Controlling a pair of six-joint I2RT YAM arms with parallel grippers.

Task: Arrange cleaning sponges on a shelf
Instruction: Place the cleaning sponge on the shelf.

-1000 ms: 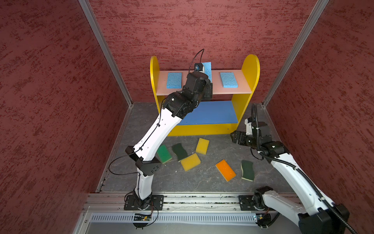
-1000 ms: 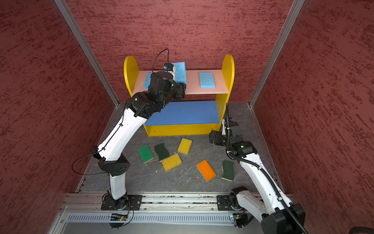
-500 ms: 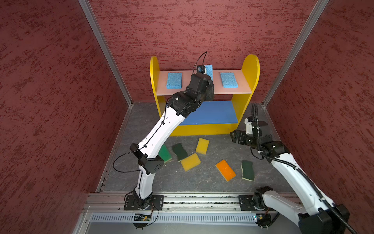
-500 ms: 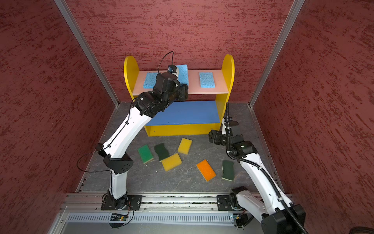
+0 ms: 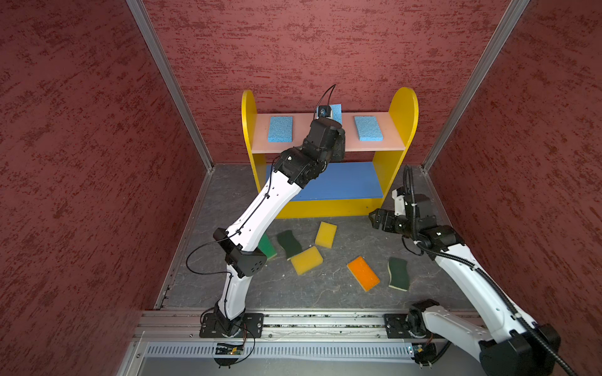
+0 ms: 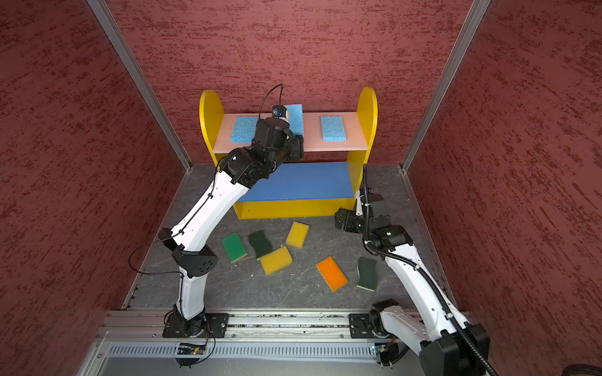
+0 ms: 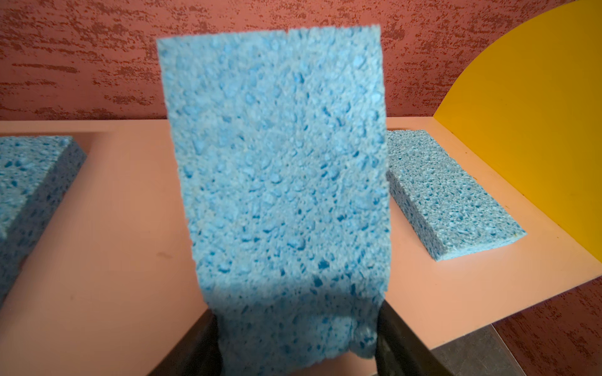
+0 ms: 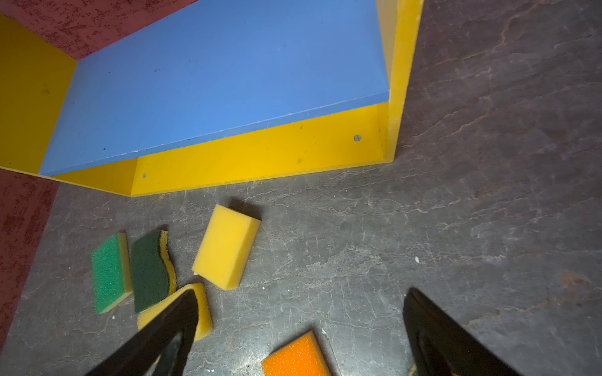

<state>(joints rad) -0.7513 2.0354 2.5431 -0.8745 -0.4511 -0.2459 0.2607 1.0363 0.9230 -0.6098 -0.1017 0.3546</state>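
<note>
My left gripper (image 7: 298,341) is shut on a light blue porous sponge (image 7: 277,156) and holds it upright over the middle of the shelf's pink top board (image 5: 391,143). Two more light blue sponges (image 5: 280,129) (image 5: 368,128) lie flat on that board, one on each side. On the floor before the shelf lie a bright green sponge (image 6: 234,246), two dark green wavy ones (image 6: 260,243) (image 6: 367,273), two yellow ones (image 6: 297,234) (image 6: 276,260) and an orange-topped one (image 6: 331,272). My right gripper (image 8: 302,293) hangs open over the floor near the shelf's right foot, holding nothing.
The blue middle board (image 5: 345,182) has nothing on it. Red textured walls close in the back and both sides. A metal rail (image 5: 325,320) with both arm bases runs along the front. The left arm crosses above the floor sponges on the left.
The left arm has lowered the blue sponge a little and shifted it slightly to the right over the pink board. The right arm has not moved.
</note>
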